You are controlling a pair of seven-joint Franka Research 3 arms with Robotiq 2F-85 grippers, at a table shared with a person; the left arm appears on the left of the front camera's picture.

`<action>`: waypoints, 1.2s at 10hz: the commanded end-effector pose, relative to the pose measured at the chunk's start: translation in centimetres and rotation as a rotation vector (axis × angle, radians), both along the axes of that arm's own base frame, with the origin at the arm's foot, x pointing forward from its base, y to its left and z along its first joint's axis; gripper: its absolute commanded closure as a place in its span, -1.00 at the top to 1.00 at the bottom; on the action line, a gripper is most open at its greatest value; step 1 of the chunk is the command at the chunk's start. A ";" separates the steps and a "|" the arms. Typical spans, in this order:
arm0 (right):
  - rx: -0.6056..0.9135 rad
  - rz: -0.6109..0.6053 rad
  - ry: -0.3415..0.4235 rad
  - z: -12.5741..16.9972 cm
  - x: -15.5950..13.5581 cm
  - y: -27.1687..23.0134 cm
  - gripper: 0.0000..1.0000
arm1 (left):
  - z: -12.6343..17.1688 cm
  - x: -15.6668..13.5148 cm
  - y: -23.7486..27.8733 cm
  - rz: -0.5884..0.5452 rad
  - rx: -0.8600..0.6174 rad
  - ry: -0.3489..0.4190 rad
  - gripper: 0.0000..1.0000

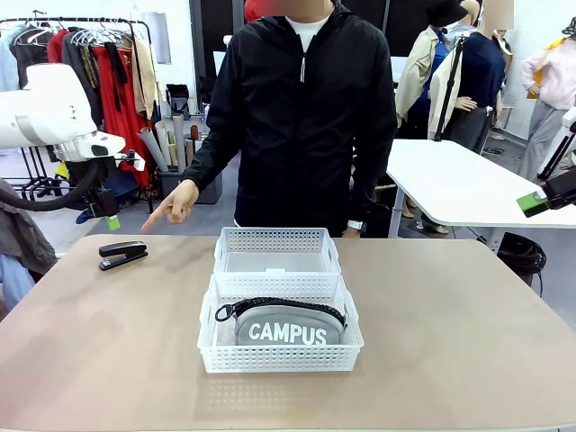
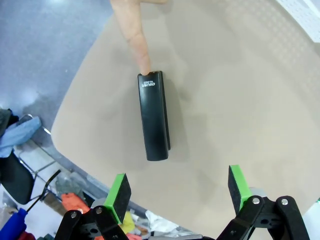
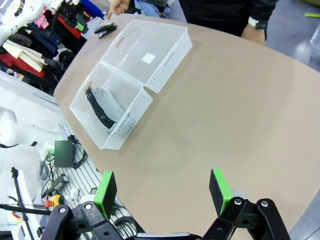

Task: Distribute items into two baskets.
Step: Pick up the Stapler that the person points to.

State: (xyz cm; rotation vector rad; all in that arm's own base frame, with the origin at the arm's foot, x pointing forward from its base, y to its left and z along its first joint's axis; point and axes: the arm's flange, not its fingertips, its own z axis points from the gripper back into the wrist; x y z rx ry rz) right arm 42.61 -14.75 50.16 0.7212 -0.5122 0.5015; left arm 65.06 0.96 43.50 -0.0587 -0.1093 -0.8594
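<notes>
A black stapler [image 1: 123,255] lies on the table's far left; a person's finger [image 2: 136,35] points at its end [image 2: 153,122]. My left gripper [image 2: 177,195] hovers open above the stapler with nothing between its green pads. Two white lattice baskets stand mid-table, end to end. The near basket [image 1: 281,357] holds the grey CAMPUS pouch [image 1: 288,326]; the far basket [image 1: 276,239] holds nothing. In the right wrist view the pouch [image 3: 106,102] shows inside one basket [image 3: 129,125], the other basket [image 3: 175,55] beside it. My right gripper [image 3: 164,189] is open, high over the table's right side.
The person in a black jacket [image 1: 301,117] stands at the far edge, one hand [image 1: 173,205] over the table's left corner. The table edge [image 2: 75,165] runs close behind the stapler. Bare tan tabletop [image 1: 459,333] spreads right of the baskets. A white table [image 1: 468,180] stands beyond.
</notes>
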 end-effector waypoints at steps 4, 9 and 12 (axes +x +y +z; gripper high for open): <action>-0.008 -0.007 -0.009 0.2 0.1 0.1 0.96 | -0.2 -0.3 0.3 0.009 0.000 -0.005 1.00; -0.008 -0.007 -0.009 0.2 0.1 0.1 0.96 | -0.9 1.5 -0.2 -0.090 -0.030 -0.027 1.00; -0.008 -0.007 -0.009 0.2 0.1 0.1 0.96 | -2.7 3.5 0.0 -0.143 -0.029 0.013 1.00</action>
